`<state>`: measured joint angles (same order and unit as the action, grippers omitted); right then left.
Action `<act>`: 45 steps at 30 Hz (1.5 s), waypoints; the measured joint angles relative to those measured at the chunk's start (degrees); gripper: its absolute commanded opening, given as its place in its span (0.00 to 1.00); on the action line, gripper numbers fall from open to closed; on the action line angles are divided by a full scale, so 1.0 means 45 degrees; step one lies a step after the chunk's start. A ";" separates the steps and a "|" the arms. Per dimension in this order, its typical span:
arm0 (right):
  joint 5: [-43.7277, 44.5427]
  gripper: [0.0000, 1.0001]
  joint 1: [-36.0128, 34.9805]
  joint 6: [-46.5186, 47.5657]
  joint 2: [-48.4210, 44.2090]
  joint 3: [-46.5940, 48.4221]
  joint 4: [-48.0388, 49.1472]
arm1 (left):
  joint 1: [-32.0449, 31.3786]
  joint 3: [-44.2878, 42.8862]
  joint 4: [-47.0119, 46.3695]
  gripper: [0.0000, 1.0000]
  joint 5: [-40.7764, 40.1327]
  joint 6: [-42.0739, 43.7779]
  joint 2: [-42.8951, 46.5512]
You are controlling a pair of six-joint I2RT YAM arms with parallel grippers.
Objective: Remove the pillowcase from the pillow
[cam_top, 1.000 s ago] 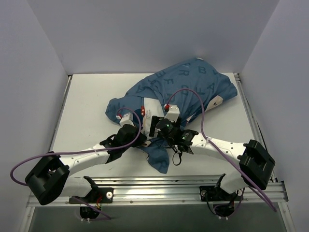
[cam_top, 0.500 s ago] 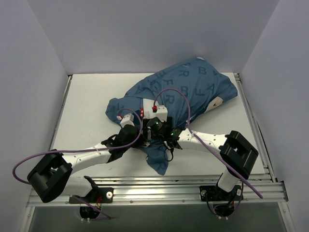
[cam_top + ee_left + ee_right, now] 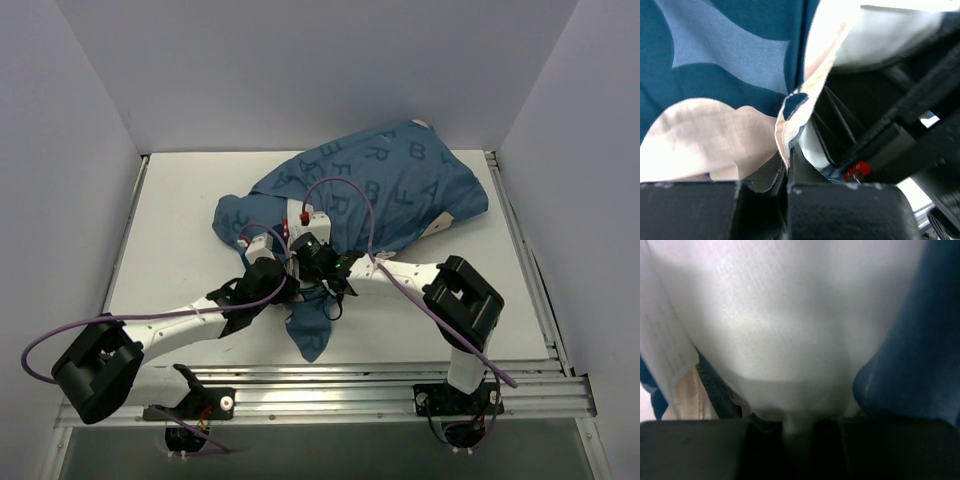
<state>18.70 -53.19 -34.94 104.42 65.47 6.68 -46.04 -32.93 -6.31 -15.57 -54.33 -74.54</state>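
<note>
Right gripper [image 3: 799,427] pinches the pillow [image 3: 790,315], pillowcase [image 3: 910,340] bunched beside it (left gripper [image 3: 788,172] clamped on pillowcase hem).

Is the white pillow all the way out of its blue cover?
No, the pillowcase is puffed up around the pillow, with hardly any white showing from above.

**Stuff you just can't make out here**

From above, the pillowcase [image 3: 400,180] swallows nearly all of the pillow [image 3: 790,315]. The left gripper [image 3: 788,167] and right gripper [image 3: 799,427] are in sight but crowded together, their dark fingertips hard to tell apart. The right wrist view is mush: the white fabric runs off the edges, and the tag [image 3: 667,347] print is unreadable. The left wrist view crops the cloth, and the black hardware [image 3: 900,125] is smeared.
</note>
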 measured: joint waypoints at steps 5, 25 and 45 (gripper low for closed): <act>-0.1069 0.00 0.0559 -0.0238 -0.0044 -0.0087 0.0661 | -0.0131 0.0000 -0.0126 0.03 -0.0126 -0.0083 0.0185; -0.4197 0.00 0.3283 -0.0753 -0.0461 0.1316 0.0316 | -0.0452 -0.0209 0.0495 0.02 -0.0971 -0.0160 0.1977; -0.5066 0.00 0.4401 -0.1695 -0.0495 0.5416 -0.3463 | -0.0447 -0.1719 0.0369 0.02 -0.1137 0.0325 0.0724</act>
<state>-4.10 -33.39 -42.57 102.19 89.84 -8.91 -48.05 -40.66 -4.64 -20.69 -52.86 -71.29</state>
